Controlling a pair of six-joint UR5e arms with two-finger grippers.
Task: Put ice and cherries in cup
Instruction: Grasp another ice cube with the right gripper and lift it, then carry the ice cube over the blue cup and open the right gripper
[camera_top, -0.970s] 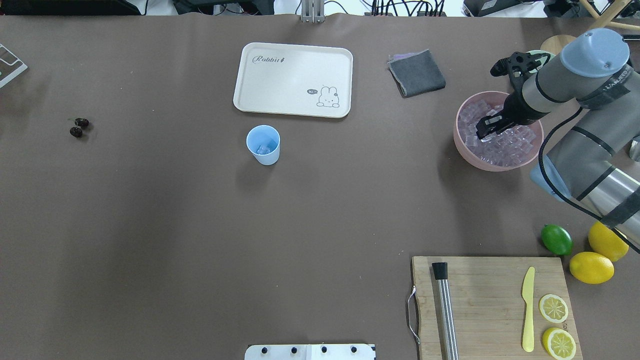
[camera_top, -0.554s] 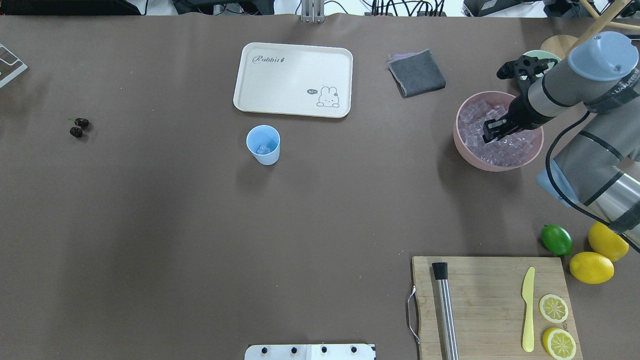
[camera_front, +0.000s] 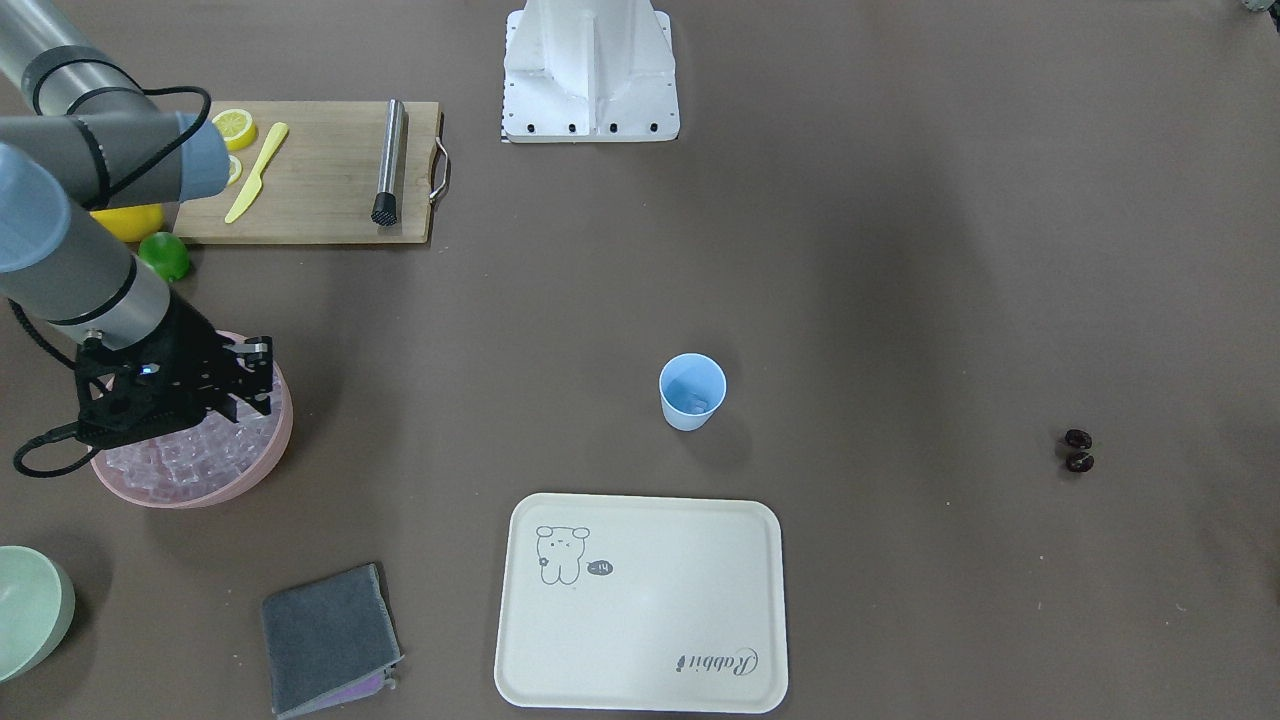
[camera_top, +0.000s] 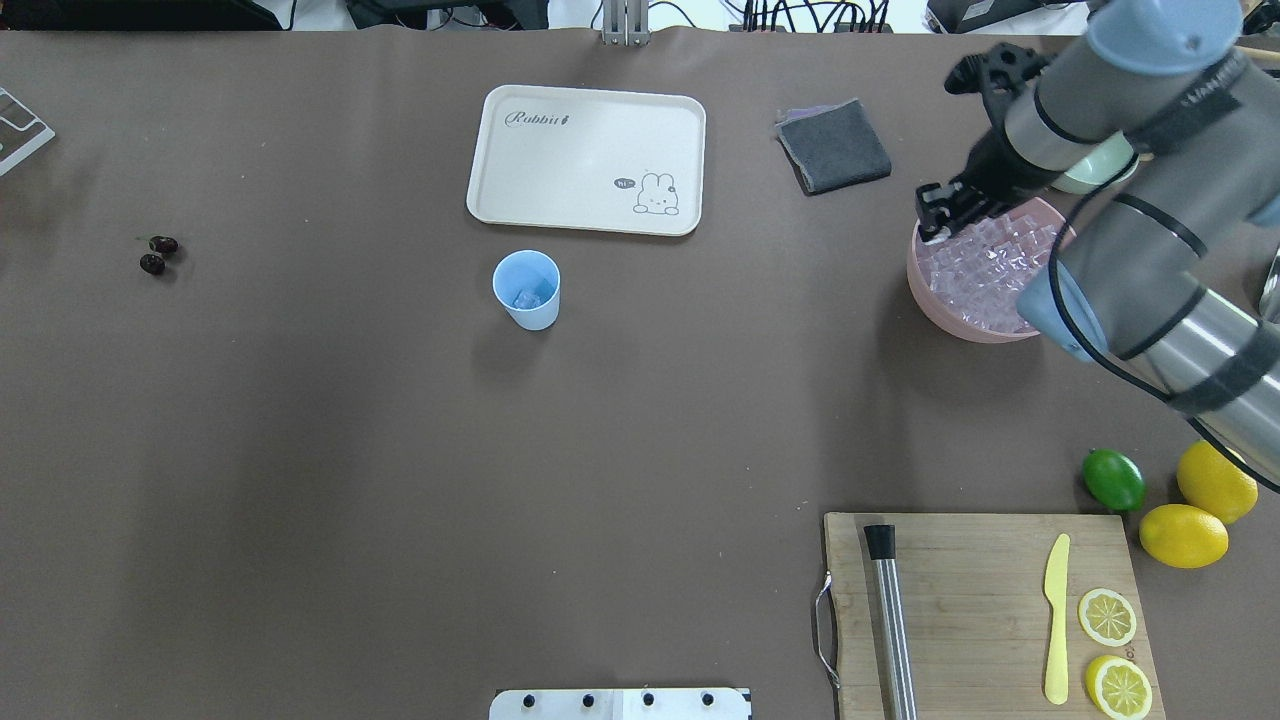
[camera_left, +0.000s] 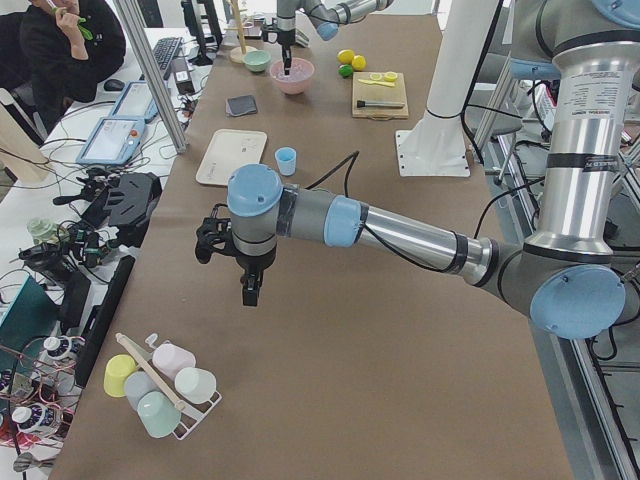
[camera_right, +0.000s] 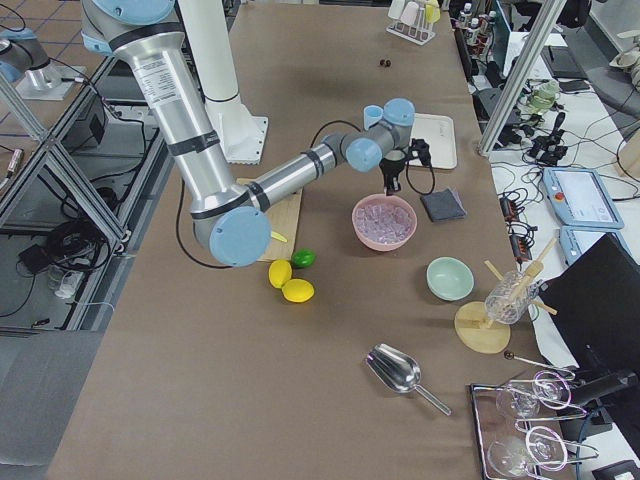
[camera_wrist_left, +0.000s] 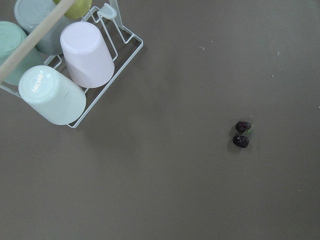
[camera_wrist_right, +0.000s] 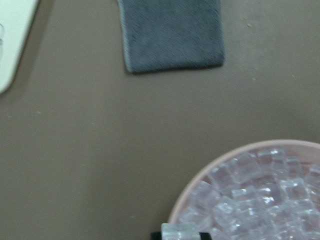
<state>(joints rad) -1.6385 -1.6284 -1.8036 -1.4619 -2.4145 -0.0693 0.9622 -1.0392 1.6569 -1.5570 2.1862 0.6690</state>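
Observation:
The light blue cup (camera_top: 527, 289) stands upright mid-table in front of the tray, with a little ice (camera_top: 527, 298) in its bottom. It also shows in the front-facing view (camera_front: 692, 392). The two cherries (camera_top: 157, 254) lie far to the left, and the left wrist view looks down on them (camera_wrist_left: 242, 134). My right gripper (camera_top: 935, 218) hovers over the left rim of the pink bowl (camera_top: 925, 290), which is full of ice cubes (camera_top: 985, 270). In the right wrist view its fingertips are shut on one ice cube (camera_wrist_right: 180, 232). My left gripper (camera_left: 250, 290) hangs above the table's left end; I cannot tell whether it is open or shut.
A cream rabbit tray (camera_top: 586, 160) lies behind the cup and a grey cloth (camera_top: 833, 146) lies left of the bowl. A cutting board (camera_top: 985, 610) holds a muddler, yellow knife and lemon slices. A lime (camera_top: 1113, 479) and lemons sit beside it. A cup rack (camera_wrist_left: 65, 75) is near the left arm.
My right gripper has lifted out of the ice in the pink bowl and moved left and away, to above the bowl's left rim, carrying one cube. Cup and cherries have not moved.

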